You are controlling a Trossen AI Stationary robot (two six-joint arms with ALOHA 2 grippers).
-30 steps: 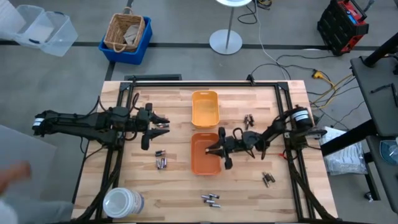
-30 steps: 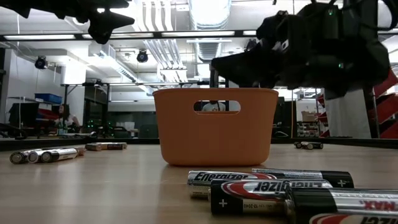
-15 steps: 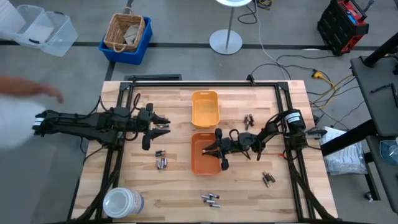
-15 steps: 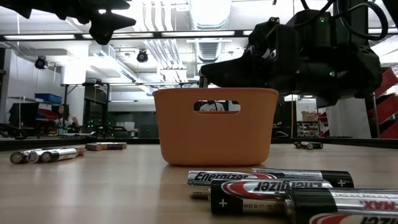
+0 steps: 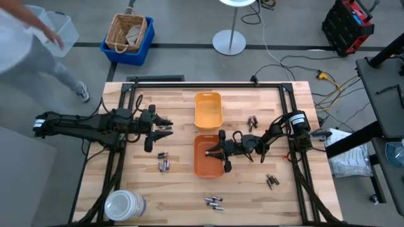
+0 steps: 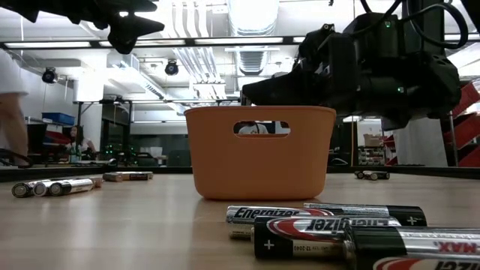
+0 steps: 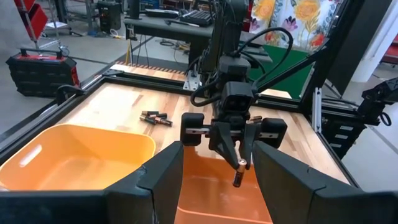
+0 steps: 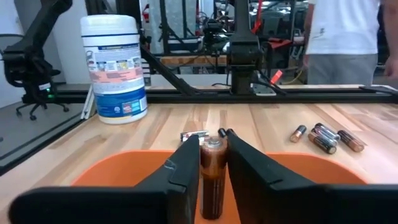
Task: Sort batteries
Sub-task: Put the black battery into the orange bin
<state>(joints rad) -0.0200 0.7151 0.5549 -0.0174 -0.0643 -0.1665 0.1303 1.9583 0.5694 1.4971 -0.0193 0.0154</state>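
Even, bright overhead lighting (ceiling fixtures glare in the low view); nearest batteries (image 6: pixel 352 232) slightly soft.

Orange tray (image 6: pixel 259 151) centre, batteries (image 6: pixel 330 225) lying in foreground, more batteries (image 6: pixel 52 186) far left, dark right arm (image 6: pixel 375 64) above tray

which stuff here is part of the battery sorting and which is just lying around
Part of the job:
- battery held in the right gripper over the orange tray
- yellow tray
- loose batteries on the table
- left gripper, waiting above the table

Just lying about:
- white wipes tub
- wicker basket in a blue bin, on the floor
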